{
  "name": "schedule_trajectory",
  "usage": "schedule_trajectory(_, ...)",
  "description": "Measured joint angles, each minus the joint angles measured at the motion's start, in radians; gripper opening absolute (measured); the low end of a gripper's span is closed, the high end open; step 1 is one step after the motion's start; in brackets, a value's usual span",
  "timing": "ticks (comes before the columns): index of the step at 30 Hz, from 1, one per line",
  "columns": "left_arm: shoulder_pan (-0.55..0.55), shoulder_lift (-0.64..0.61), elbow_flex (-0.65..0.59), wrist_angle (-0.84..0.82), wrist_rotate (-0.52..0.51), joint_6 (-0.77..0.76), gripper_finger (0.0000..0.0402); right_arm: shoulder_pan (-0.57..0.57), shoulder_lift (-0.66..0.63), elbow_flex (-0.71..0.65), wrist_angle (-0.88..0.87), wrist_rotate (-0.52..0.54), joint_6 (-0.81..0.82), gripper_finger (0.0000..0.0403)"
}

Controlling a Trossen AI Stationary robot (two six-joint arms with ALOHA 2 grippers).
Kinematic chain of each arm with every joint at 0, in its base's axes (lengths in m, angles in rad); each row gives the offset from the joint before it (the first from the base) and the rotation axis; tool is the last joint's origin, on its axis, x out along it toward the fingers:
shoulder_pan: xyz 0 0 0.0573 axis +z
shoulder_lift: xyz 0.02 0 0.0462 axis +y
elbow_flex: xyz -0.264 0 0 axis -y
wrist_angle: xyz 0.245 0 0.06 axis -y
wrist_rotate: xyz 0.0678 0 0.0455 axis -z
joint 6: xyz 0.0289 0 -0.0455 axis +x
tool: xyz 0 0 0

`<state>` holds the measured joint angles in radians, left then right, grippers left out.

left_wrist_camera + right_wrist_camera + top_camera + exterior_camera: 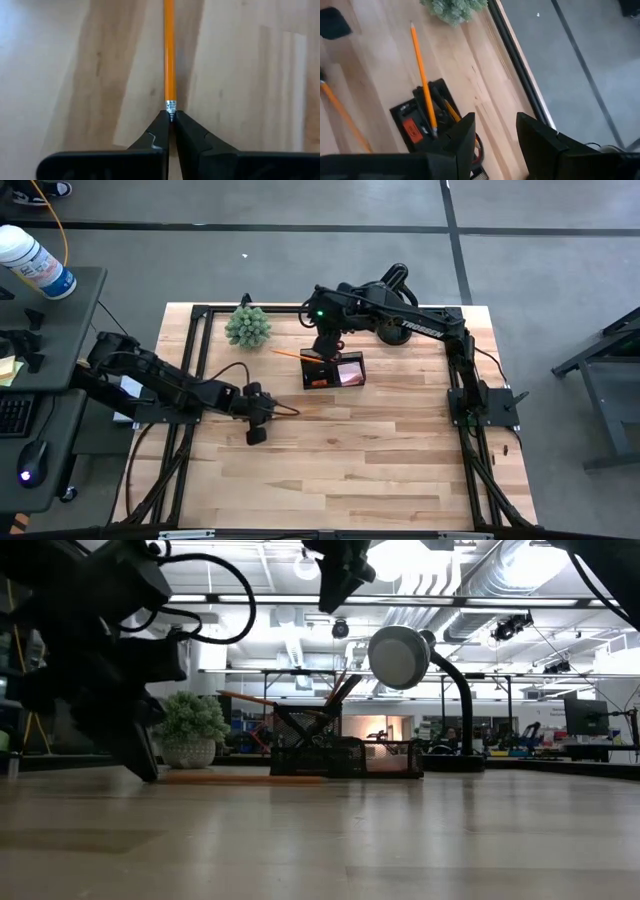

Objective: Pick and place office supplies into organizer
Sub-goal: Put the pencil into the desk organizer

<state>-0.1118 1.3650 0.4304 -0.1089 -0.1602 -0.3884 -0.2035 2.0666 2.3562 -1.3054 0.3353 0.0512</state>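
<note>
Pale wooden planks form the table (380, 450), bounded by a black frame, with grey floor around it and a workshop hall visible beyond in the low view. Left gripper (170, 131): fingers pressed together on the metal ferrule end of an orange pencil (169, 50), which runs straight ahead of the fingertips and lies flat along the wood. The grasp at the very end suggests the pencil is being taken from the table by its rear, leaving the shaft free to be tipped upright later. In the high view this gripper sits low over the mid-table, with the pencil projecting beyond it toward the organizer (334, 370).

Right gripper (495, 132): fingers parted with a clear gap and nothing between them, hanging directly above the organizer. Just below and ahead of its fingers a second pencil (422, 80) leans out of a compartment, tip pointing away toward the green plant (248, 326); leaning is the natural rest for a long item in a shallow tray. Red scissor handles (411, 127) show in the tray beneath the same fingers, and a pink pad (351, 372) fills the compartment on the far side from the left gripper.

Black desk lamp (400, 656): stands behind the organizer in the low view and is not part of the task.

Judged stage: several supplies are stowed, and the held pencil remains to be carried across.
</note>
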Motion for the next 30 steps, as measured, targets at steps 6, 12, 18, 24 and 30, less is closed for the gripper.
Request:
schedule_trajectory(6,-0.001,-0.063,-0.001,-0.002,0.001,0.019,0.0001,-0.005,-0.008,-0.001,-0.114,0.075,-0.007,0.0138)
schedule_trajectory(12,-0.001,-0.112,-0.001,-0.003,-0.021,0.028,0.0,-0.012,-0.044,-0.001,-0.228,0.125,0.025,0.0138)
schedule_trajectory(18,0.0,-0.145,0.0,-0.007,-0.039,0.042,0.0,-0.026,-0.136,-0.022,-0.249,0.159,0.096,0.0137)
schedule_trajectory(24,-0.001,-0.195,0.0,-0.004,-0.063,0.046,0.0,-0.031,-0.366,-0.306,-0.152,0.182,0.228,0.0137)
schedule_trajectory(30,0.0,-0.295,0.0,0.05,-0.106,0.102,0.0,0.027,-0.691,-0.835,0.306,0.03,0.359,0.0137)
